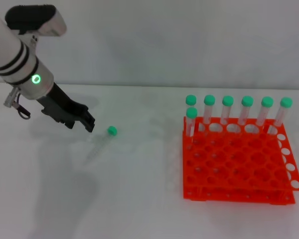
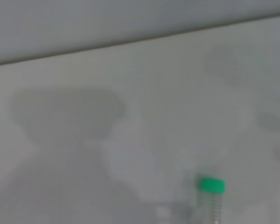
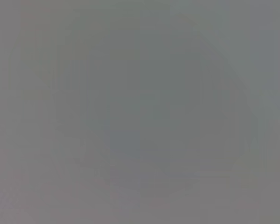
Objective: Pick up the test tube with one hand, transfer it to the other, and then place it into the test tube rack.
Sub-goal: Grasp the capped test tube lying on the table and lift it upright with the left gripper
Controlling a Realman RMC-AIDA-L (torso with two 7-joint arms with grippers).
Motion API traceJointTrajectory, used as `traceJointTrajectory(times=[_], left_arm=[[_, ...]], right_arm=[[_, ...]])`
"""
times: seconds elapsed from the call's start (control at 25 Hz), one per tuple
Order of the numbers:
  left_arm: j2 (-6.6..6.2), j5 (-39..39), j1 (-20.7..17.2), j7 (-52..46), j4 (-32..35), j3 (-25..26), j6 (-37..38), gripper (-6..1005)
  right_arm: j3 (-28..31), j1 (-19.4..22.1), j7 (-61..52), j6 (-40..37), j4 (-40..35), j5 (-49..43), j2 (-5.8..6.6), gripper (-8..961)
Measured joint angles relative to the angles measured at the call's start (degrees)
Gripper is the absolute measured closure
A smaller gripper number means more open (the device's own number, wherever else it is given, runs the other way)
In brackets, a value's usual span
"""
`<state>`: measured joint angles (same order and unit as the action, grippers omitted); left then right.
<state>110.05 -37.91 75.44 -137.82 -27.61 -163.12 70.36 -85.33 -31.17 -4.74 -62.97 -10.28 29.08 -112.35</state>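
- Left gripper [image 1: 87, 121]: hovering low over the table [image 1: 139, 199]; its fingers are partly spread.
- Test tube [image 1: 102, 142]: lying flat just beyond the fingertips, untouched, green cap [image 1: 112, 131] farthest from them.
- Test tube rack [image 1: 239, 159]: well apart, past the tube.

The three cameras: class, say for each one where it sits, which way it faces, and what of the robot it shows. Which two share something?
Head view: high, facing forward and down at the table, loose test tube and test tube rack; left arm and left gripper show.
Left wrist view: on the left arm, facing the table; no robot parts visible.
Right wrist view: shows only blank grey.
Shared: head and left wrist views both show the test tube.
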Motion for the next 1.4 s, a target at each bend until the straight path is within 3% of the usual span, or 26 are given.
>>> traceJointTrajectory(times=[0.88, 1.2, 1.4], left_arm=[[3.55, -5.9, -1.4, -3.3, 4.2, 0.1, -6.4, 452], [3.76, -6.7, -1.2, -3.2, 5.8, 0.1, -7.7, 552], [3.89, -6.7, -2.0, -3.3, 7.0, 0.1, -9.5, 562]], right_arm=[[-0.1, -0.2, 0.0, 0.1, 0.0, 0.0, -0.31, 202], [-0.2, -0.2, 0.0, 0.1, 0.0, -0.1, -0.40, 201], [-0.2, -0.1, 0.0, 0.1, 0.0, -0.1, -0.41, 201]])
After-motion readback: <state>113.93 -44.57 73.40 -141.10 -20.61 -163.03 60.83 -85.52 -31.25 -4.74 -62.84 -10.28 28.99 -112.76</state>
